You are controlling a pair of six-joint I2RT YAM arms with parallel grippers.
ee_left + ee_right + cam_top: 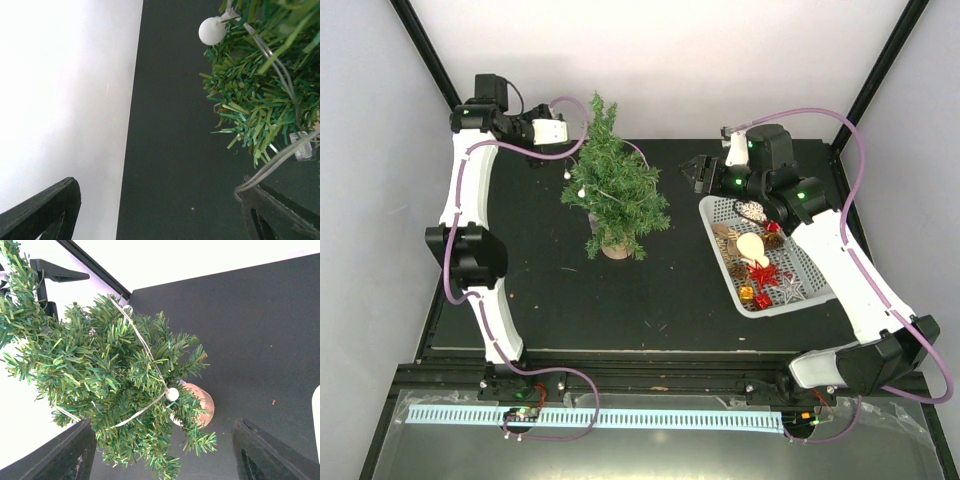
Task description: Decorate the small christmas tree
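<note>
The small christmas tree (613,190) stands upright on its wood stump (616,248) at the middle back of the black mat. A thin light string with white bulbs (581,192) is draped over it. My left gripper (570,140) is open by the tree's upper left. In the left wrist view (160,210) the string's wire (260,175) loops over the tip of one of its fingers (280,215), near a bulb (212,30). My right gripper (700,175) is open and empty, right of the tree. Its wrist view shows the tree (100,370), a bulb (172,394) and the stump (200,402).
A white basket (720,255) at the right holds ornaments: a red star (763,274), a silver star (790,290), a cream bauble (751,248), pine cones and small gift boxes. The right arm reaches over it. White walls close in the back and left.
</note>
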